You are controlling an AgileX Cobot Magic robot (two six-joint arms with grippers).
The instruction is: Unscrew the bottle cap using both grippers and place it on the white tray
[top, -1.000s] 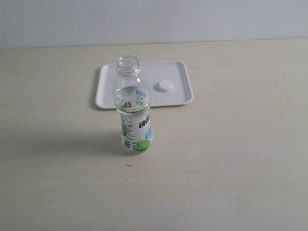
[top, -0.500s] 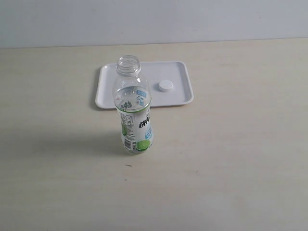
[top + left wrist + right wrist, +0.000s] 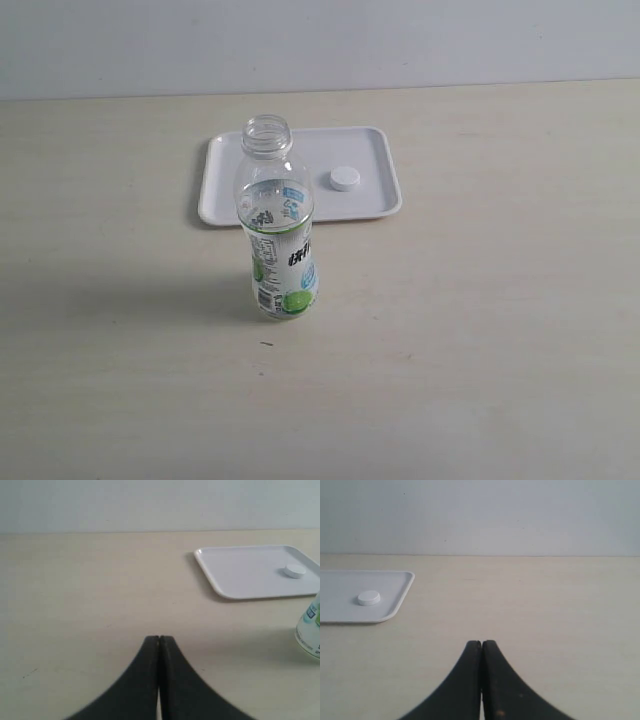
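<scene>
Nothing on the table has changed from before. The bottle cap (image 3: 344, 179) lies on the white tray (image 3: 228, 192) near the far edge of the table (image 3: 500, 330); the open bottle (image 3: 281, 250) stands near it. The left gripper (image 3: 159, 640) and the right gripper (image 3: 481, 644) both have their jaws pressed together.

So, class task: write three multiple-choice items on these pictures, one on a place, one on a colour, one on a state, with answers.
1. Where does the bottle cap lie? A on the white tray; B in a gripper; C on the floor.
2. What colour is the cap? A green; B white; C red.
3. How do the left gripper and right gripper stand? A wide open; B clamped on the cap; C shut, empty.
Answers: A, it rests inside the tray's rim; B, it matches the tray's white; C, each wrist view shows jaws pressed together, nothing between.
</scene>
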